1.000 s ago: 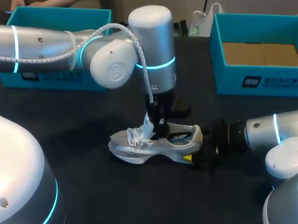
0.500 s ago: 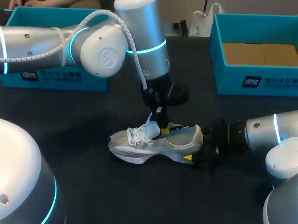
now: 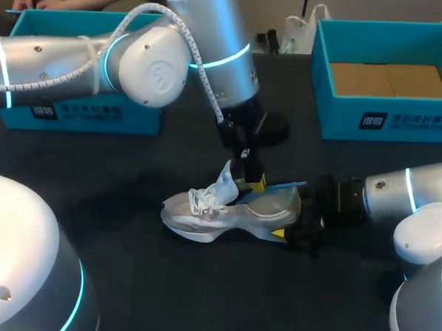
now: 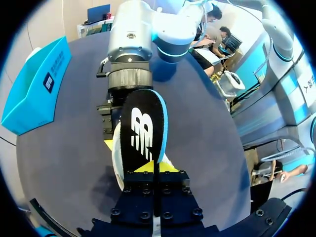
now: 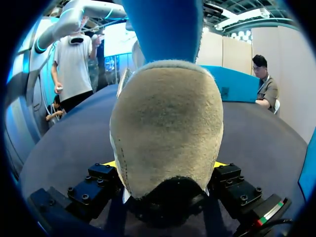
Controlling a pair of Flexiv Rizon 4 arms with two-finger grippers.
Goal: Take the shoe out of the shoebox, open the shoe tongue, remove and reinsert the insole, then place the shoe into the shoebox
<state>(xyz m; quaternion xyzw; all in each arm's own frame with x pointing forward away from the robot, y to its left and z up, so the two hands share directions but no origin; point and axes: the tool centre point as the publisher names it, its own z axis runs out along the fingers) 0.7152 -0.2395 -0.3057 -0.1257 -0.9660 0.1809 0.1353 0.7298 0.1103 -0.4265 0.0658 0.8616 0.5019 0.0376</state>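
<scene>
A white-and-grey sneaker (image 3: 230,210) stands on its sole at the middle of the dark table, its tongue and laces sticking up. My right gripper (image 3: 293,230) is shut on the heel; in the right wrist view the suede heel (image 5: 168,128) fills the space between its fingers (image 5: 219,164). My left gripper (image 3: 253,183) hangs just above the shoe's opening, shut on the insole (image 3: 285,187). The insole is partly drawn out over the heel. In the left wrist view the insole (image 4: 143,128) is black with a blue edge and stands out ahead of the left gripper (image 4: 154,170).
An open teal shoebox (image 3: 386,122) with a brown cardboard floor stands at the back right. A second teal box (image 3: 83,114) stands at the back left, behind my left arm. A black part of my left wrist shows behind the shoe.
My left gripper has risen and moved right and back from inside the shoe, drawing the blue-edged insole out over the heel. The right gripper and shoe have stayed put.
</scene>
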